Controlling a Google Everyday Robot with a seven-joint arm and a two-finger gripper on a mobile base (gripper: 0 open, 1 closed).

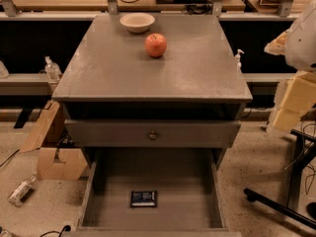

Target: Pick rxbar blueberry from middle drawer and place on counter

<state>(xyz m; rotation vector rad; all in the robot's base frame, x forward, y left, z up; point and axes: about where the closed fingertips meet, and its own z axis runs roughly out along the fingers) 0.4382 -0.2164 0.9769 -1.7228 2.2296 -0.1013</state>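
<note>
The rxbar blueberry (143, 198) is a small dark flat bar with pale text. It lies on the floor of the open middle drawer (103, 201), near the drawer's centre front. The drawer is pulled out below the grey panel with a round knob (153, 135). The counter (113, 73) is the broad grey cabinet top above. My gripper (295, 101) shows as pale yellowish and white parts at the right edge of the view, level with the counter's front edge. It is well to the right of the cabinet and apart from the bar and the drawer.
A red apple (156, 45) and a cream bowl (137, 22) stand on the back half of the counter. Cardboard boxes (52, 147) and a bottle (20, 190) lie on the floor at left. A black stand's legs (281, 206) run along the floor at right. A light-wood workbench (64, 1) is behind.
</note>
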